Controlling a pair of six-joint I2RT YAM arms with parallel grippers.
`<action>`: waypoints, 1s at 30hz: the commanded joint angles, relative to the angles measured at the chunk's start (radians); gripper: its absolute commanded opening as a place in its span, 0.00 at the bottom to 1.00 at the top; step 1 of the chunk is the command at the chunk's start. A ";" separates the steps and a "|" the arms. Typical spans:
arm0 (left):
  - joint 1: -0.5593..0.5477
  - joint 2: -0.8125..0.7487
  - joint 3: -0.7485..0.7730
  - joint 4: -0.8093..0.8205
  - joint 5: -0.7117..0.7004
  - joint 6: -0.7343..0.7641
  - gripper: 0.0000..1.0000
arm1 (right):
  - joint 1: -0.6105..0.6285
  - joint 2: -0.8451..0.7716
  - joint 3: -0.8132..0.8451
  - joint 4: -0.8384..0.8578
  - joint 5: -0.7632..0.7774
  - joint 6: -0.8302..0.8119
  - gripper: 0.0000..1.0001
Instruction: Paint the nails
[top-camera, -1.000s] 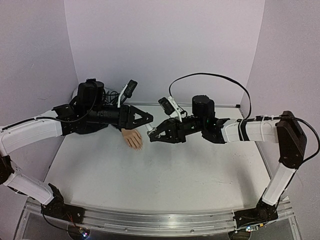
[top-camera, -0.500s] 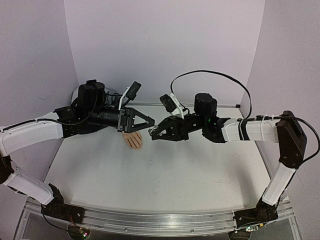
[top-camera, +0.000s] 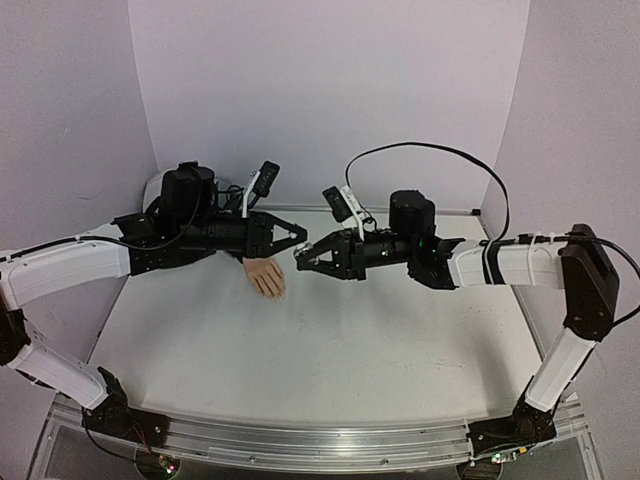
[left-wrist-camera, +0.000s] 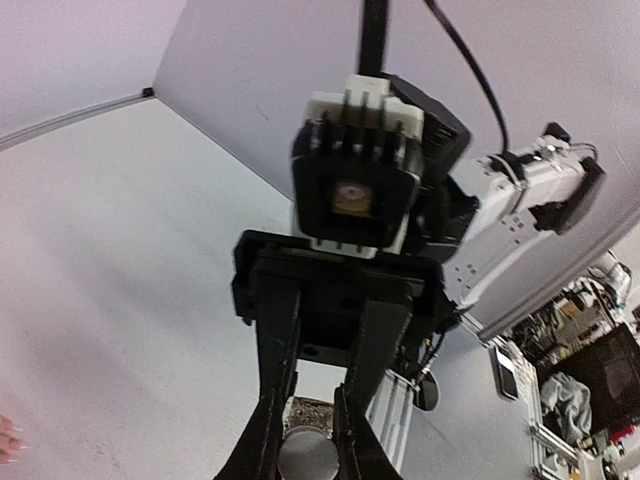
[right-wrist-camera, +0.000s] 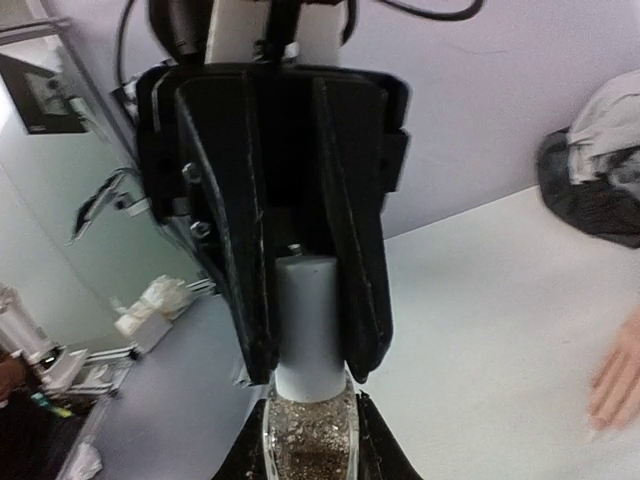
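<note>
A small clear bottle of glitter polish is held in the air between both arms. My right gripper is shut on its glass body. My left gripper is shut on its white cap. In the top view the left gripper and right gripper meet tip to tip above the table. The pale mannequin hand lies just below and left of them, fingers pointing toward the near edge. Its nails are too small to make out. Its fingers also show at the edge of the right wrist view.
A dark jacket sleeve lies behind the hand, largely under my left arm in the top view. The white tabletop stretches to the near rail. A black cable loops above the right arm.
My left gripper has stayed closed on the white cap. The right gripper, still holding the bottle, has shifted slightly left and up.
</note>
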 joint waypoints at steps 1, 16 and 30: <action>-0.014 0.001 0.063 -0.204 -0.348 -0.062 0.00 | 0.054 -0.071 0.073 -0.218 0.895 -0.198 0.00; 0.000 -0.035 0.139 -0.288 -0.426 -0.053 0.47 | 0.142 0.047 0.185 -0.138 0.974 -0.339 0.00; 0.050 -0.026 0.011 0.095 0.113 -0.075 0.83 | -0.012 0.002 0.089 0.014 -0.216 0.023 0.00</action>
